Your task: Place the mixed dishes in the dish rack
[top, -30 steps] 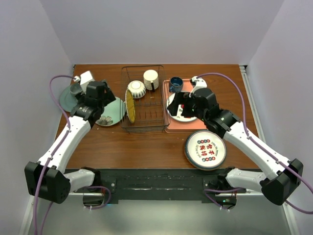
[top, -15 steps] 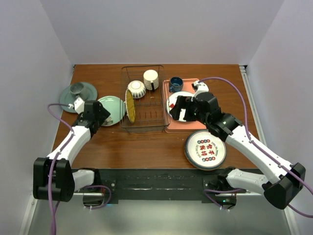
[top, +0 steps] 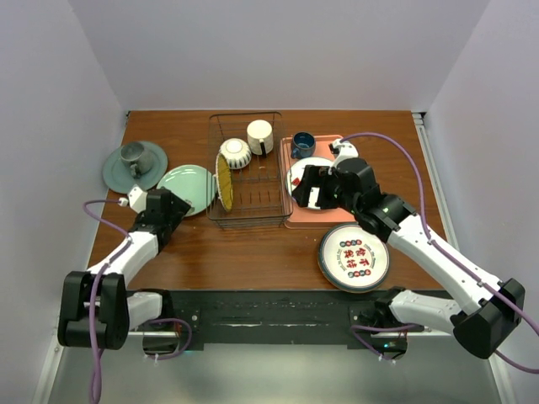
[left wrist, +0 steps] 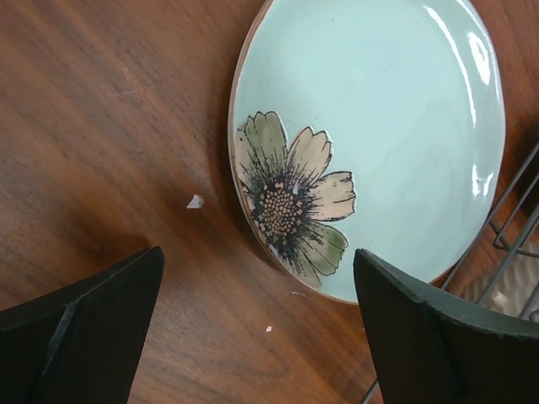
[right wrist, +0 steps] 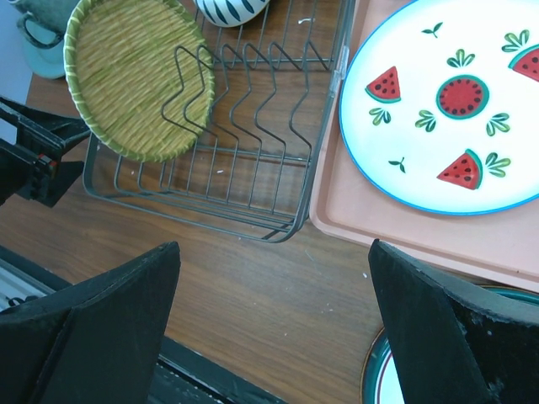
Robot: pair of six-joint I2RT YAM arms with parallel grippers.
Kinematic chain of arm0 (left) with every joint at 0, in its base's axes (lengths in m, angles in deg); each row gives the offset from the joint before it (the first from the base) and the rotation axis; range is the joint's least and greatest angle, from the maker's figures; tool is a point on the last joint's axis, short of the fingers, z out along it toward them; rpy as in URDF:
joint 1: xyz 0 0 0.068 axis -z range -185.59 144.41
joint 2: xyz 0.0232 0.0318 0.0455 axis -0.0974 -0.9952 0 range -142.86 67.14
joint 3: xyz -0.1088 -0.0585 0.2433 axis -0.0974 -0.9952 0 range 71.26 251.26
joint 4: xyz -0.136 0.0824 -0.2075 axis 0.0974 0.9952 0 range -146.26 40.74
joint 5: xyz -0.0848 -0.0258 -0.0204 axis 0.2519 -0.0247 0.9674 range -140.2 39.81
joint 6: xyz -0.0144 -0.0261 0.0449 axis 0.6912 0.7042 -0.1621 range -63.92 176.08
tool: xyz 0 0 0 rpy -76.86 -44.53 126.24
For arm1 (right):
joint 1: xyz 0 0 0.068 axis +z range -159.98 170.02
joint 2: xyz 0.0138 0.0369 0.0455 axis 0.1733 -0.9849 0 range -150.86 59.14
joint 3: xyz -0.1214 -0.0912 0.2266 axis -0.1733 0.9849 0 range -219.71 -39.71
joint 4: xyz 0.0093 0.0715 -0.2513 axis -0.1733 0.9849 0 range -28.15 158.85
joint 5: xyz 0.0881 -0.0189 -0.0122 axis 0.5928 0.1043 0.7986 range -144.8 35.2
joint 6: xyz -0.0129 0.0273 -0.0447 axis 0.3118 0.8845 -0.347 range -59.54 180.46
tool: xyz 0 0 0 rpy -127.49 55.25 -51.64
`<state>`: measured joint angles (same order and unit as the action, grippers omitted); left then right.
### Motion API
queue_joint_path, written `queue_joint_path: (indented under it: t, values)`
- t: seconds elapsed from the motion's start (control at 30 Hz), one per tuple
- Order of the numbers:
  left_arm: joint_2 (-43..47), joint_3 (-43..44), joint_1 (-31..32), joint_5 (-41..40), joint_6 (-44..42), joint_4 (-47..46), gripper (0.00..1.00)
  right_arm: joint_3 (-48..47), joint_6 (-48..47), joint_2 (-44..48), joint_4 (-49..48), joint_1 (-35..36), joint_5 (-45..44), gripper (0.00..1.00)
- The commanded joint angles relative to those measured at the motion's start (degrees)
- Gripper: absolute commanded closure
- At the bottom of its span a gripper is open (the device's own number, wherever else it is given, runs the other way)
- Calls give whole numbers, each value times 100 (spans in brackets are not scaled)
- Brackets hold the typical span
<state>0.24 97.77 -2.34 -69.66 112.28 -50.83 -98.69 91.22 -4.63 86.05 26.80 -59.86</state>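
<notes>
The left gripper (top: 168,202) has pulled back toward the near left since a second ago, when it hung over the far left dishes. The mint-green plate (top: 187,188) is now mostly uncovered. It lies flat on the table, just left of the dish rack (top: 244,220), with a painted flower on its near side. The left jaws are spread and hold nothing; the wrist view shows them over bare wood just short of the plate's near rim. The right gripper (top: 307,187) has hardly moved in the last half second. Its jaws are also spread and empty, above the gap between the rack's near right corner and the pink tray (top: 303,220).

Inside the rack, a yellow textured plate (top: 223,182) stands on edge at the left side. A cream bowl (top: 235,152) with dark stripes and a cream mug (top: 259,136) sit at the far end. On the tray lie a white plate (right wrist: 446,101) with red fruit slices, partly hidden by the right gripper in the top view, and a blue cup (top: 303,145). A teal-rimmed plate (top: 354,257) lies flat at the near right. A grey-green cup (top: 132,154) on its saucer (top: 114,172) sits at the far left.

The table (top: 253,248) is dark brown wood with a few white specks, closed in by pale walls (top: 269,50)
</notes>
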Motion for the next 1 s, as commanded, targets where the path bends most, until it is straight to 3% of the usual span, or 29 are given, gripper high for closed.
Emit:
queue_joint_path:
  t: [0.0, 0.17, 0.5, 0.77, 0.93, 0.97]
  values:
    - [-183, -163, -157, 162, 145, -929, 0, -52, -123, -39, -83, -39, -4, 1]
    - [-420, -356, -236, 346, 206, -1447, 3, -8, -123, -57, -118, -56, -3, 1]
    - [-957, -760, -325, 716, 769, -2388, 37, 27, -184, -83, -136, -135, -74, 1]
    - [-1598, -928, -325, 988, 1156, -2881, 51, 18, -202, -74, -83, -171, -179, 1]
    - [-1511, -954, -455, 857, 1165, -2715, 74, 36, -185, -66, -100, -197, -179, 1]
    - [-1485, -945, -456, 839, 1147, -2671, 84, 36, -185, -66, -92, -206, -180, 1]
